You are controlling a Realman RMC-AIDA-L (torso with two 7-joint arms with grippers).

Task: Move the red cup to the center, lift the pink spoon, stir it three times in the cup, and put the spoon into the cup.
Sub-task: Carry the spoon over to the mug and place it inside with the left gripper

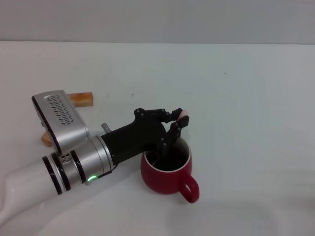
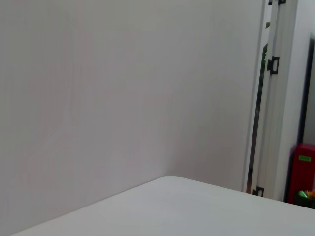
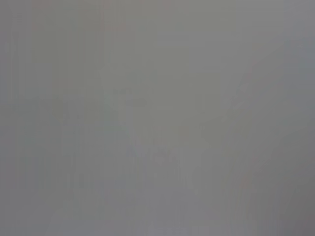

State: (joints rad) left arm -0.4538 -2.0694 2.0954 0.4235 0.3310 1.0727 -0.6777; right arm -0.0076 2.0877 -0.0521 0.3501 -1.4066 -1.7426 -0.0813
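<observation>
The red cup stands upright on the white table, near the front middle in the head view, its loop handle toward the front right. My left gripper hangs over the cup's far rim and is shut on the pink spoon. Only the pale pink handle end shows at the fingertips; a thin grey neck runs down into the cup's dark inside. The spoon's bowl is hidden in the cup. The right gripper is out of view.
A tan wooden block lies behind my left arm at the left. A second tan piece shows beside the wrist housing. The white table stretches to the right and back. The left wrist view shows a wall and the table's corner.
</observation>
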